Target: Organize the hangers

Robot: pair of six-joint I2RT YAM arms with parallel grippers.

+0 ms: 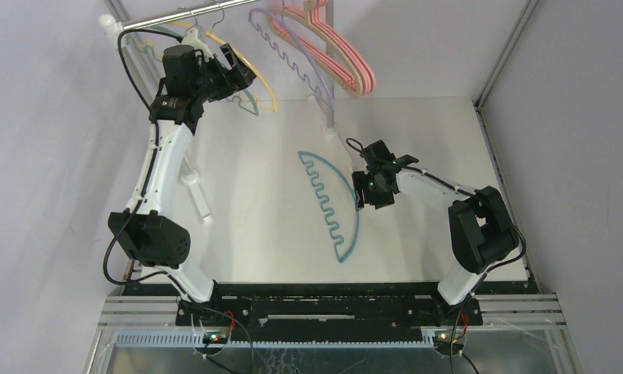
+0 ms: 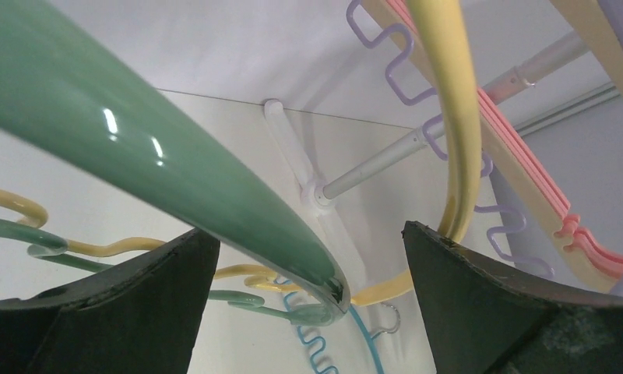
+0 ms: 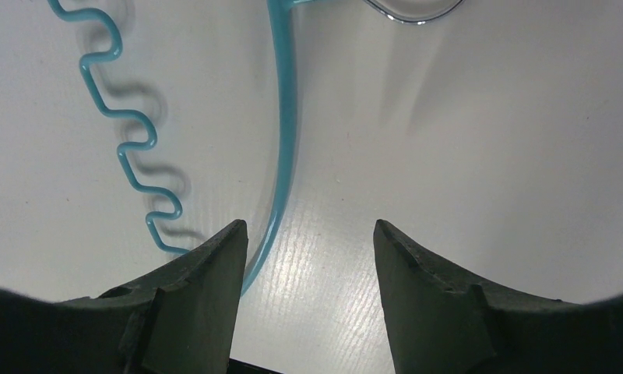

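**Top view.** The rail [image 1: 191,14] runs above the far left corner of the worktop [image 1: 246,226]. More than five hangers hang from it: the green hanger [image 1: 250,105] and the yellow hanger [image 1: 268,93] on the left, then the lavender hanger [image 1: 293,58], the tan and pink hangers [image 1: 332,54] further right. The teal hanger [image 1: 336,204] lies flat at the worktop centre. The left claw [image 1: 242,74] is raised near the rail, at the green and yellow hangers. The right claw [image 1: 367,191] is low over the right side of the teal hanger.

**Left wrist view.** The left claw is spread wide. An arm of the green hanger passes between its fingers, and contact with either finger cannot be confirmed. The yellow hanger runs down just behind the right finger.

**Right wrist view.** The right claw is spread, with part of the teal hanger and bare worktop visible between its fingers. The curved bar of the teal hanger runs to the left finger and goes out of sight beside it. The wavy bar lies further left. The metal hook [image 3: 406,14] is at the top edge.
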